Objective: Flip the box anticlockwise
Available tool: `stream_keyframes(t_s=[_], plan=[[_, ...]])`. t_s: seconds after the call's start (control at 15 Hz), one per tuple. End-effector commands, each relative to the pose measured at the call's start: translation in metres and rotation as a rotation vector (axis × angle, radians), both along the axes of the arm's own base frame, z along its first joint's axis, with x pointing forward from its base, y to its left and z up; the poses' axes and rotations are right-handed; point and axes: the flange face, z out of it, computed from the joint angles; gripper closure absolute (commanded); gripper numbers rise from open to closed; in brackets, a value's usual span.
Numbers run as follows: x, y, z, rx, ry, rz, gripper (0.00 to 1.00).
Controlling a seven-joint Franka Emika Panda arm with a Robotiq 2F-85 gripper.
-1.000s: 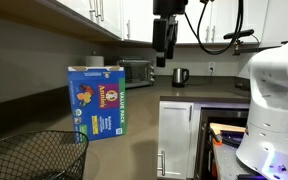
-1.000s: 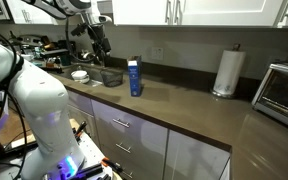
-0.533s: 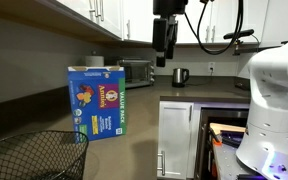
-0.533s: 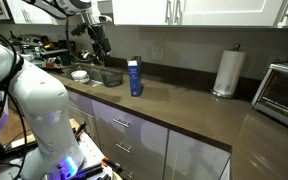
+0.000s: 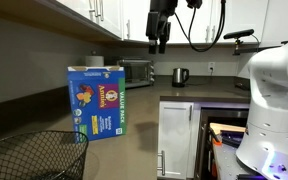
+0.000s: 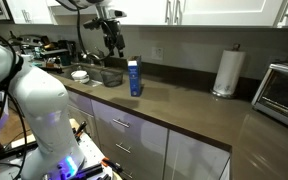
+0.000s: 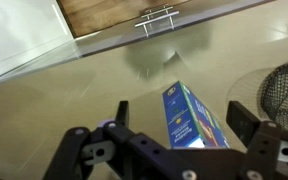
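Note:
The blue box (image 5: 97, 101) stands upright on the dark countertop, its purple-and-yellow picture and green side strip facing an exterior view. It shows edge-on in an exterior view (image 6: 134, 77) and from above in the wrist view (image 7: 191, 117). My gripper (image 5: 160, 38) hangs well above the counter, up and to the side of the box; it also shows in an exterior view (image 6: 113, 40). In the wrist view its fingers (image 7: 180, 112) are spread wide on either side of the box far below. It is open and holds nothing.
A black wire basket (image 5: 32, 157) sits close beside the box, seen also in the wrist view (image 7: 282, 88). A sink with a rack (image 6: 89, 73) lies beyond. A paper towel roll (image 6: 225, 72), a toaster oven (image 6: 282, 94) and a kettle (image 5: 180, 76) stand further along the counter.
The gripper has moved up and sideways toward a spot over the box. The box has not moved.

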Motion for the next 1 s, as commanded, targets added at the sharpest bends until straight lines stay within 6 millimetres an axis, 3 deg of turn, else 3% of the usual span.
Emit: stream_keyframes(t_s=[0.0,0.07,0.2,0.47,0.93], plan=[[0.007,-0.038,0.006,0.060,-0.074,0.067,0.00],[0.008,-0.025,0.006,0.040,-0.041,0.025,0.00],[0.010,-0.033,0.007,0.051,-0.044,0.021,0.00],[0.009,-0.025,0.006,0.040,-0.044,0.034,0.00],[-0.001,-0.017,-0.048,0.011,-0.113,0.210,0.00]])
